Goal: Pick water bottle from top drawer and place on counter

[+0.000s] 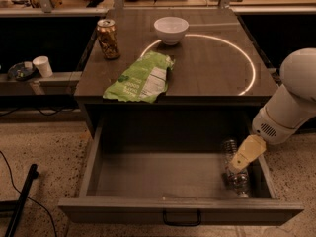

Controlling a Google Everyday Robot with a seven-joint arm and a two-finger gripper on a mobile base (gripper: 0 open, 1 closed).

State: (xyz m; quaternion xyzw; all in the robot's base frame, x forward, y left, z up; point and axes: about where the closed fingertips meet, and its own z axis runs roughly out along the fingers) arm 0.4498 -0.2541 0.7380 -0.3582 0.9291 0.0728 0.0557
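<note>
The counter [212, 68] was dark grey-brown, crossed by a thin white circle line [251, 65]. On it I saw a brown-gold can [108, 38], a plain white bowl [171, 29] and a bright green bag [140, 78] with a white label patch and some darker print. The drawer [148, 177] below was a duller grey-brown, its little handle [181, 225] nearly black. The bottle [240, 181] was clear, catching pale glints. The gripper [237, 165], down in the drawer over that bottle, was pale tan, on a white arm [291, 102]. The floor [44, 142] was speckled beige, and a cup [43, 66] off to one side was white.
</note>
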